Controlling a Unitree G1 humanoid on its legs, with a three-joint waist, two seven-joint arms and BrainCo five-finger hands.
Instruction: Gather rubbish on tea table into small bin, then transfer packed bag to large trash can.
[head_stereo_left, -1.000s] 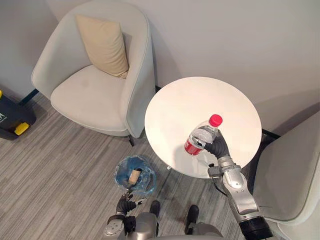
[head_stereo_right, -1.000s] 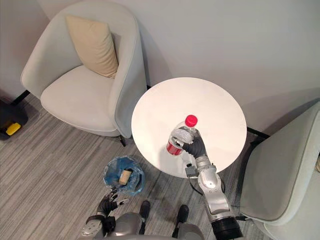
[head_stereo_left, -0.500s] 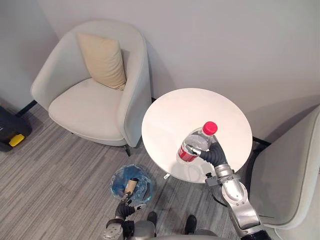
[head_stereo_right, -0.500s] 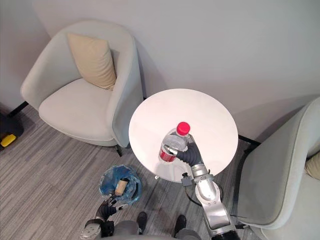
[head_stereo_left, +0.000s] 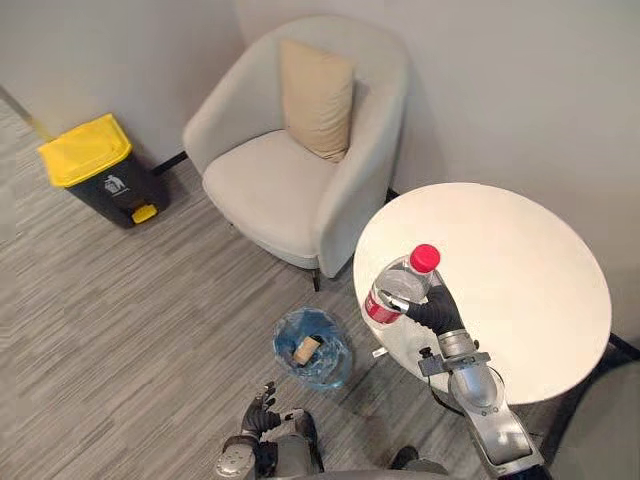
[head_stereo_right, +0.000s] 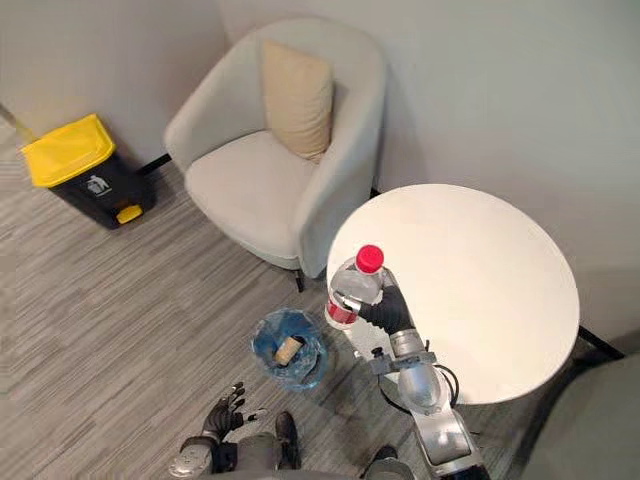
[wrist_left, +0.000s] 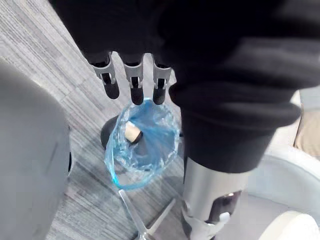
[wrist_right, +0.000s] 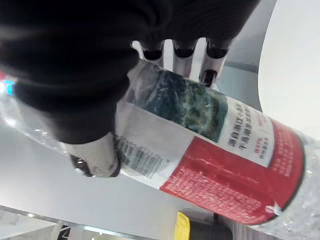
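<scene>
An armchair (head_stereo_left: 290, 180) stands beside the round white bench (head_stereo_left: 520, 270), and one yellow-lidded large trash can (head_stereo_left: 95, 165) waits well apart from the bench, apparently for the packed bag. One small bin (head_stereo_left: 283, 345), lined in blue, sits on the floor just beside the bench, handy for drops, with one cardboard roll (head_stereo_left: 306, 348) inside. The right hand (head_stereo_left: 437, 310), fingers wrapped round the single red-capped bottle (head_stereo_left: 392, 292), lifts it tilted over the bench's bin-side edge; the left hand (wrist_left: 131, 82) hangs near the bin, fingers relaxed, empty.
</scene>
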